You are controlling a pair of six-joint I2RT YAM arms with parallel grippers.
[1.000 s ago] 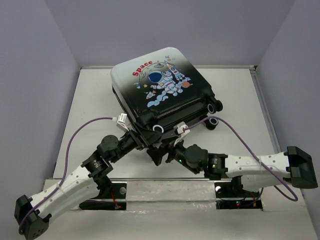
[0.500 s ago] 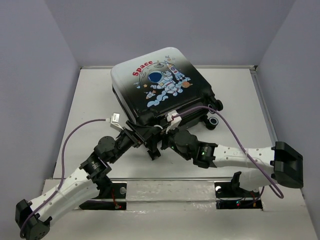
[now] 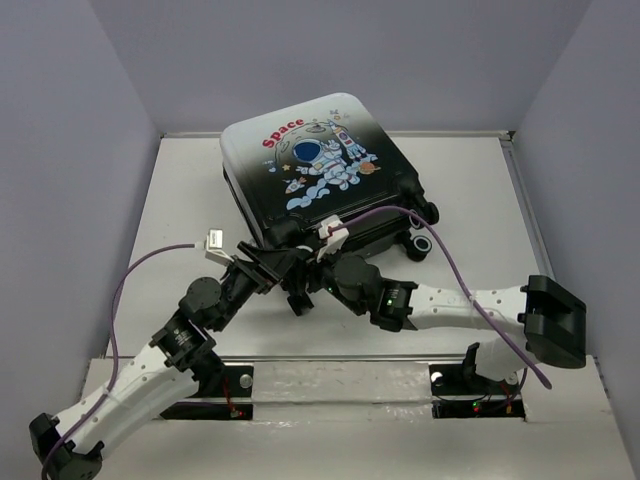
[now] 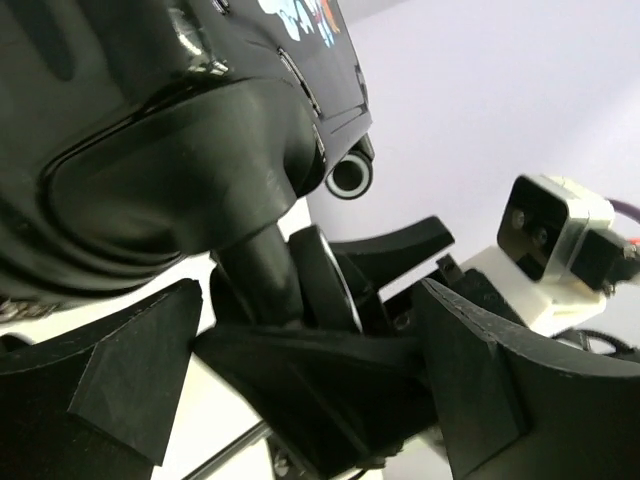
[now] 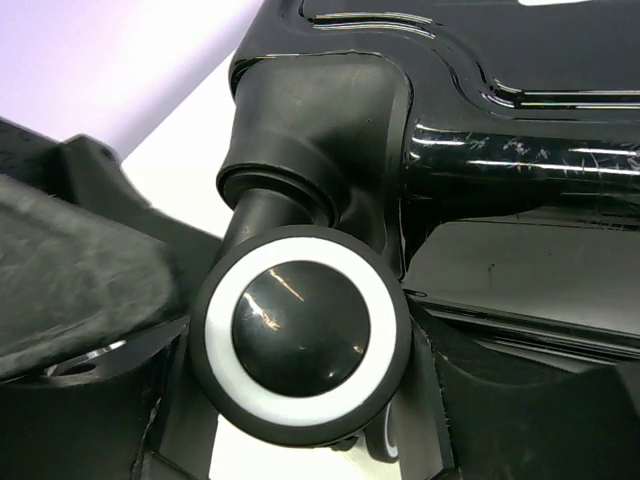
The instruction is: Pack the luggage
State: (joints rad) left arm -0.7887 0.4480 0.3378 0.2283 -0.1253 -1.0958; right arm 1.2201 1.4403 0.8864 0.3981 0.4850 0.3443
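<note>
The luggage [image 3: 320, 170] lies shut and flat on the table, astronaut and red "Space" print facing up. Both grippers meet at its near left corner. In the right wrist view a black caster wheel with a white ring [image 5: 300, 330] fills the gap between the jaws of my right gripper [image 5: 305, 400], whose fingers press against both of its sides. My left gripper [image 4: 310, 390] stands open, its fingers [image 4: 130, 370] wide on either side of the same caster stem [image 4: 265, 270]. From above, the left gripper [image 3: 268, 265] and right gripper [image 3: 303, 285] nearly touch.
Two more casters [image 3: 420, 243] stick out at the luggage's near right corner. Purple cables [image 3: 150, 262] loop over both arms. Grey walls close in the white table [image 3: 190, 190] on the left, the right and the far side.
Both arms have swung left and in toward the luggage's near left corner. The right gripper's jaws have narrowed from wide open onto the caster wheel. The luggage has shifted slightly left.
</note>
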